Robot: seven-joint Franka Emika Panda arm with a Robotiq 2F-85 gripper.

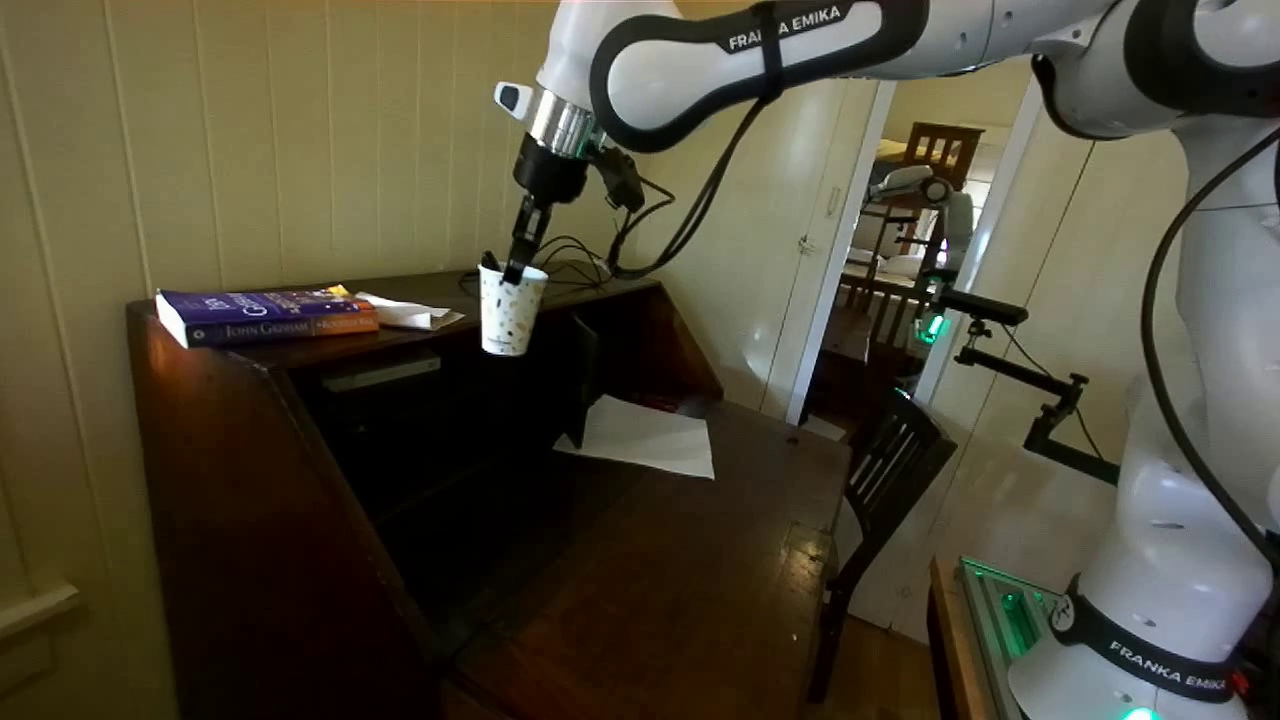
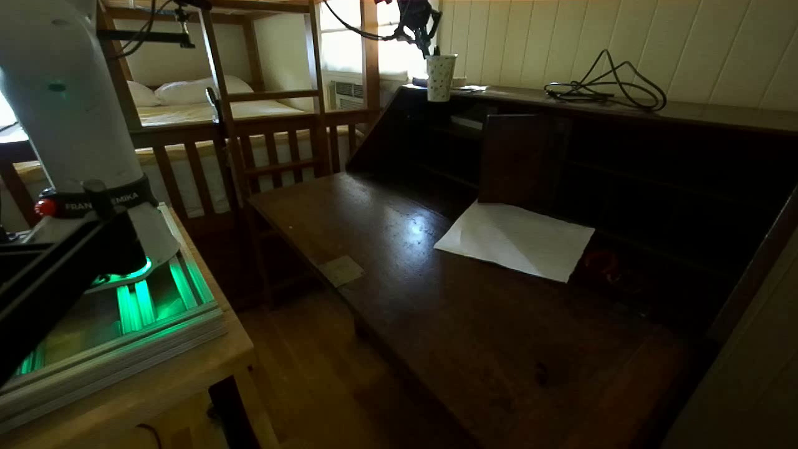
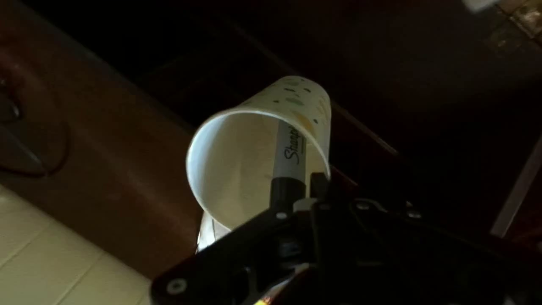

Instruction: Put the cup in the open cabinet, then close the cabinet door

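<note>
By the gripper (image 1: 516,270), the cup (image 1: 507,322) is pinched at its rim; light, easily dented paper is suggested, so gentle force is advised there. The cup is suspended, marker (image 3: 290,154) inside, near the top edge of the cabinet (image 1: 250,470).

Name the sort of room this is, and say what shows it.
Most likely a bedroom in a home: a wooden bunk bed with white pillows, and a John Grisham book lying on top of the wooden cabinet.
</note>
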